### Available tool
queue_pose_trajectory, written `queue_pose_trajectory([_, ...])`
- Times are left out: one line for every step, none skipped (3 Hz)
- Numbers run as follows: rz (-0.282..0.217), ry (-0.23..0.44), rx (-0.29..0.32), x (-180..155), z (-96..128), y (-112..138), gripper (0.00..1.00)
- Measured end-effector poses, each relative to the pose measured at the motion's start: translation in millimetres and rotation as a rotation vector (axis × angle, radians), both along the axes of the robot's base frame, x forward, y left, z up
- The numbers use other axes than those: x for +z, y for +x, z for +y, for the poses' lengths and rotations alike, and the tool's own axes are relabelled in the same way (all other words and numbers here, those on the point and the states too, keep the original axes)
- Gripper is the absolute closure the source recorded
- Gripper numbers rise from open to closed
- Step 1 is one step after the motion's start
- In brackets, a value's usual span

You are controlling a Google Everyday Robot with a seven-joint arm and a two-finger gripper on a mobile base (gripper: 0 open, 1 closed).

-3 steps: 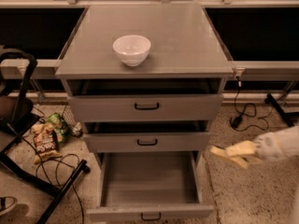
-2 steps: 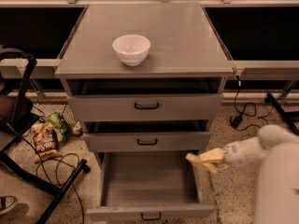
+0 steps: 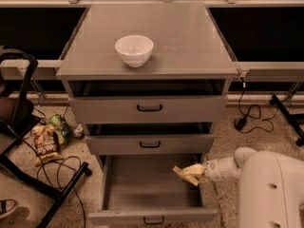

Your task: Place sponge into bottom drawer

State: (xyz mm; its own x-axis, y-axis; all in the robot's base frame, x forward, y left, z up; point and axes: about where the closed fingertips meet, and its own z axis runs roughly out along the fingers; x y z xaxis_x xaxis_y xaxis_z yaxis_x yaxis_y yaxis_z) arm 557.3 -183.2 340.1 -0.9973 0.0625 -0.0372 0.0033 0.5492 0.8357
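Camera view, jaws holding sponge over drawer

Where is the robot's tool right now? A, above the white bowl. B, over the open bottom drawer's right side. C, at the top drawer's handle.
B: the tool sits over the right side of the open bottom drawer, far below the bowl on the cabinet.
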Motion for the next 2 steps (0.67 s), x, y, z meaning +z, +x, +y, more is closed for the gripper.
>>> queue_pose_trajectory([0.000,0.000,0.000,0.0,0.0,0.0,1.00])
queue_pose_trajectory([0.008,-0.007,0.022,-21.8,18.5,-1.9,1.00])
